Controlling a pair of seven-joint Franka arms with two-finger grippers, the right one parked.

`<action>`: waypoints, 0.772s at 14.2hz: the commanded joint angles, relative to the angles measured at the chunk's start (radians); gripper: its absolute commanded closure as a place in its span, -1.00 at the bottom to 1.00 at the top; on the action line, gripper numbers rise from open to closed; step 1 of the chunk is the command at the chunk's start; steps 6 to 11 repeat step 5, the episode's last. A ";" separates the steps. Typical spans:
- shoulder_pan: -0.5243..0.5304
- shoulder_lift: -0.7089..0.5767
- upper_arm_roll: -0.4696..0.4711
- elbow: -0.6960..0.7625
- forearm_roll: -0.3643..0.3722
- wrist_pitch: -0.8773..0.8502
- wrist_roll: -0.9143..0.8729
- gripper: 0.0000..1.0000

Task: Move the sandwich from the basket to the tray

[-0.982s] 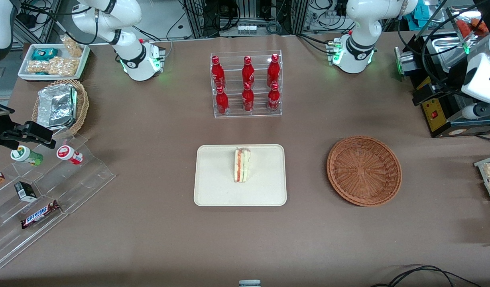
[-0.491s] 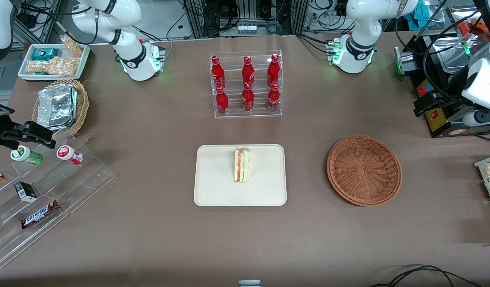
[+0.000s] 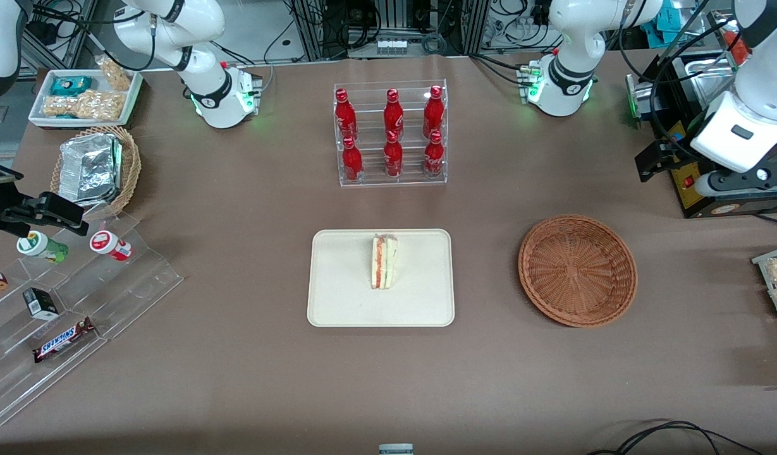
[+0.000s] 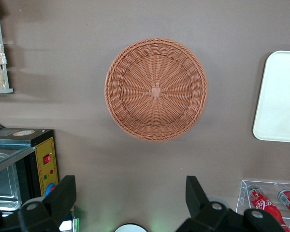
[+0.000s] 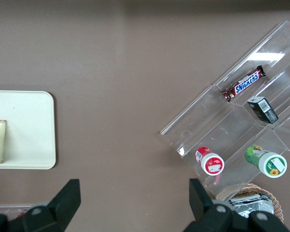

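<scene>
One sandwich on tray; claw open high above table.

Brown-papered table carrying the tray at mid-table, the basket lying apart toward the working arm's end, a clear rack of red bottles standing farther from the front camera. Gripper hanging above bare table, fingers spread wide, touching nothing.

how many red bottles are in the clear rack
6 red bottles stand in the clear rack: three on the upper step, three on the lower, farther from the front camera than the tray. The open gripper is above the table near the basket.
</scene>
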 commanded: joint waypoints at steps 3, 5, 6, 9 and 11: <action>-0.027 -0.042 0.007 -0.029 -0.029 0.018 0.014 -1.00; -0.027 -0.042 0.007 -0.031 -0.031 0.018 0.015 -1.00; -0.027 -0.042 0.007 -0.031 -0.031 0.018 0.015 -1.00; -0.027 -0.042 0.007 -0.031 -0.031 0.018 0.015 -1.00; -0.027 -0.042 0.007 -0.031 -0.031 0.018 0.015 -1.00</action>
